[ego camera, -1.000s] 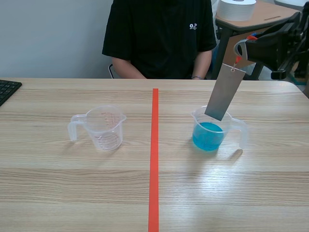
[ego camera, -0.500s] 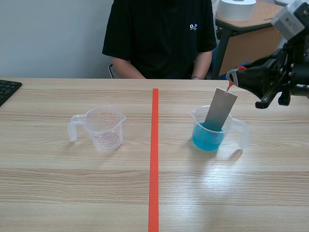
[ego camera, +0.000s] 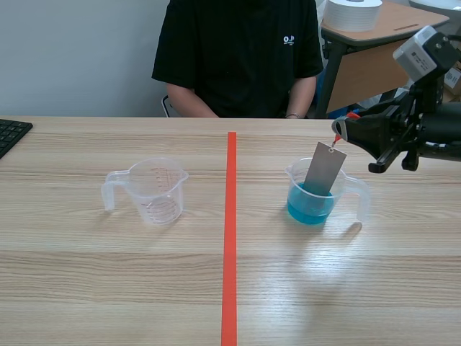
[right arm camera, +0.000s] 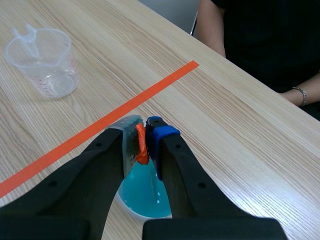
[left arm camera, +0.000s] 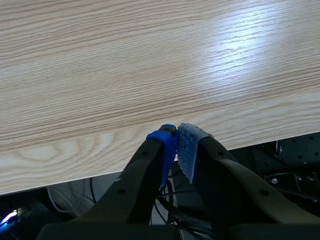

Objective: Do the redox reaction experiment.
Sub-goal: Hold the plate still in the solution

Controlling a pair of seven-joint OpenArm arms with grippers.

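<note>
On my scene feed, the cup of blue liquid stands on the counter, and I place everything from it. The right gripper hangs above the cup and a little toward its handle side, clenched on a small red tab. From the tab a grey metal strip hangs tilted, its lower end inside the cup and down in the blue liquid. An empty cup sits well apart from the blue one, across the tape line. A person sits across the counter beyond the blue cup, and a keyboard lies much farther off, past the empty cup.

On the left wrist feed, the left gripper is clenched on nothing, its blue pads pressed together over the counter's near edge. The cup of blue liquid does not show here.

On the right wrist feed, the right gripper is grasping the red tab between its pads. The cup of blue liquid lies right under the fingers. The empty cup is well away from it, beyond the tape line. The person's forearm is beyond the counter's far edge.
</note>
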